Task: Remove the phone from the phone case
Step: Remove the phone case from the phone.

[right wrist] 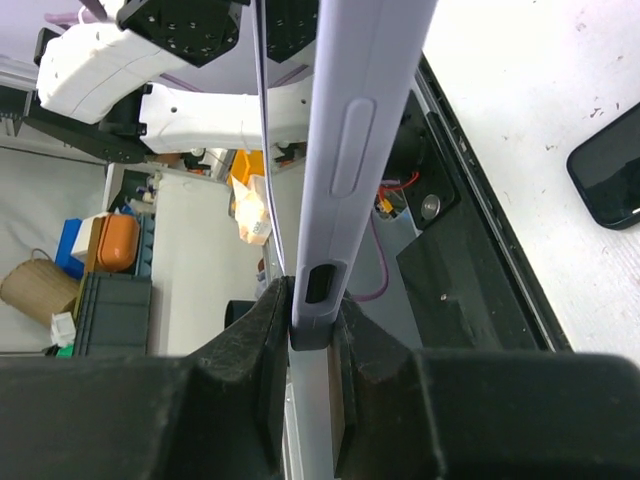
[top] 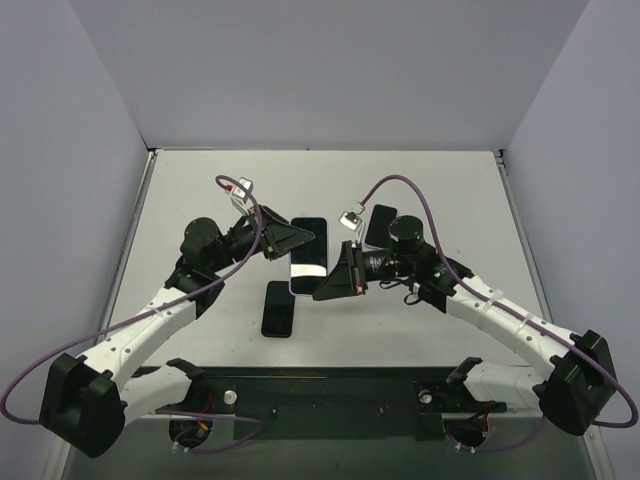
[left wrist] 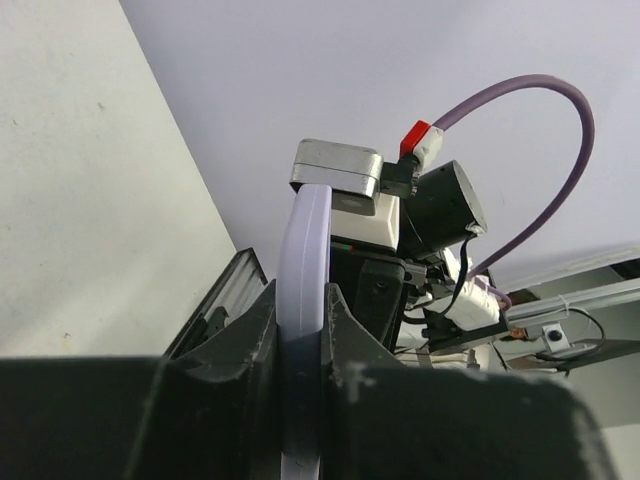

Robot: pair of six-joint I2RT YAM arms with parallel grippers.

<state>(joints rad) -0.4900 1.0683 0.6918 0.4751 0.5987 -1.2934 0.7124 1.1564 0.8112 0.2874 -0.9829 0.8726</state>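
A phone (top: 309, 250) in a pale lavender case is held above the table between both arms, screen up. My left gripper (top: 287, 238) is shut on its far left edge; in the left wrist view the case edge (left wrist: 303, 290) runs between the jaws. My right gripper (top: 335, 280) is shut on its near right corner; in the right wrist view the case's side (right wrist: 355, 150), with a button and a port opening, stands clamped between the jaws. The phone sits inside the case.
A dark phone (top: 279, 309) lies flat on the table in front of the held one, also showing in the right wrist view (right wrist: 610, 175). Another dark phone (top: 379, 225) lies behind the right gripper. A black rail (top: 320, 395) runs along the near edge.
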